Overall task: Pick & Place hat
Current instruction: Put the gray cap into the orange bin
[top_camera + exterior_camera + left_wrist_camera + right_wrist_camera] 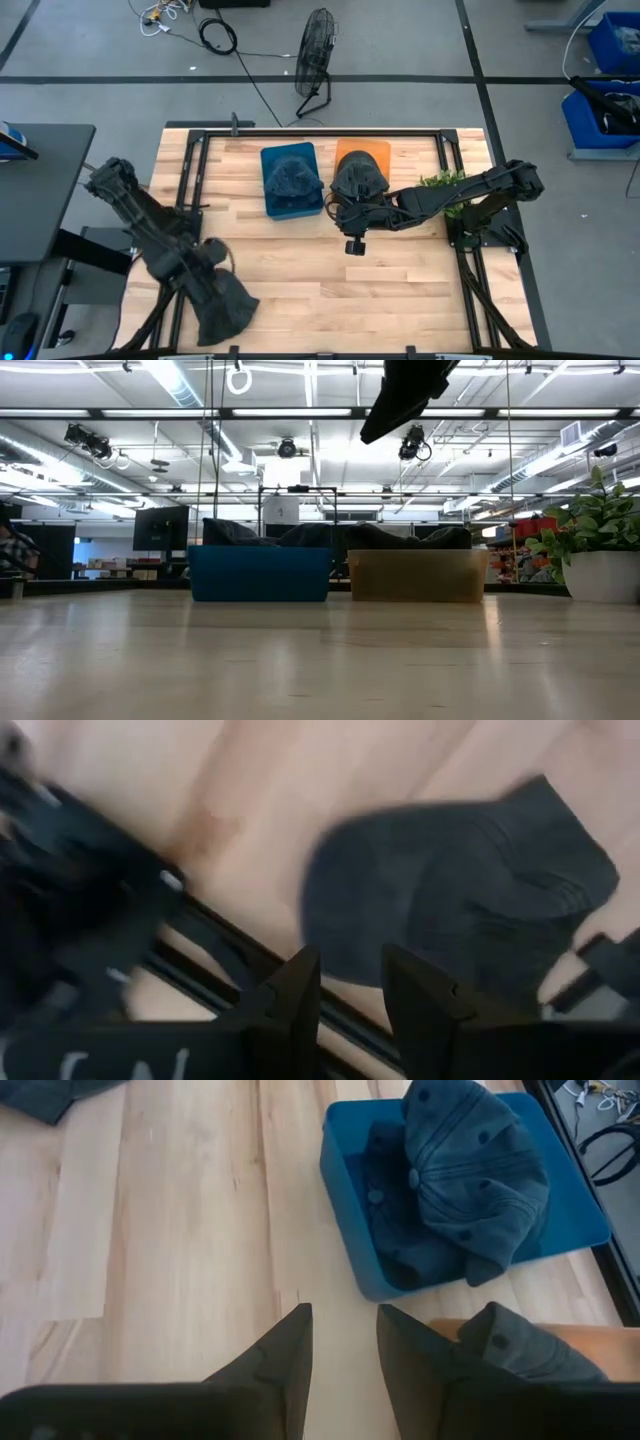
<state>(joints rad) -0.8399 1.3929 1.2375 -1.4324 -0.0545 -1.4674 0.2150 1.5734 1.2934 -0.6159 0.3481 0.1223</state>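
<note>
Left fingers (350,995): narrow gap, empty, over dark hat (222,308) at counter (400,290) edge. Right fingers (343,1342): narrowly parted, empty, beside blue bin (292,180) holding hats.

Hats (291,177) in blue bin (291,207)

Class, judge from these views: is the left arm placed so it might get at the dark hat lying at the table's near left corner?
Probably yes: the left gripper hangs right over the dark hat, with nothing between them.
</note>
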